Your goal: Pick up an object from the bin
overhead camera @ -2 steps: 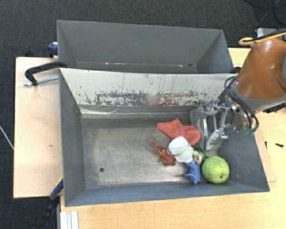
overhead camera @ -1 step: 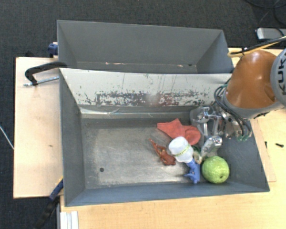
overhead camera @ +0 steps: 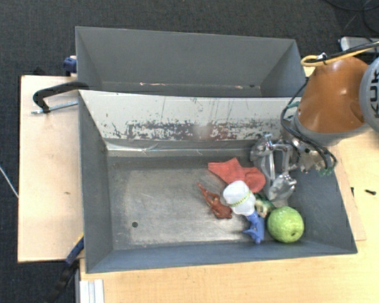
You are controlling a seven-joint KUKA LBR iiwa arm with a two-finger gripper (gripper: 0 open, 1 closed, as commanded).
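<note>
Right, the pincer [overhead camera: 276, 178] hangs inside the grey bin [overhead camera: 177, 62] at its 3 o'clock side; spread or pressed together, I cannot tell. Just at the pincer's 9 o'clock lies a crumpled red rag [overhead camera: 237, 171], soft and folded. At 7 o'clock sits a white rounded cap [overhead camera: 238, 196], touching a red-brown toy figure [overhead camera: 216, 204]. At 6 o'clock there's a round green apple [overhead camera: 285, 225] beside a blue figure [overhead camera: 255, 227].

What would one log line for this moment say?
gripper: low in bin, view-right side | nearest: red cloth, white bottle, green apple | held: nothing visible
</note>
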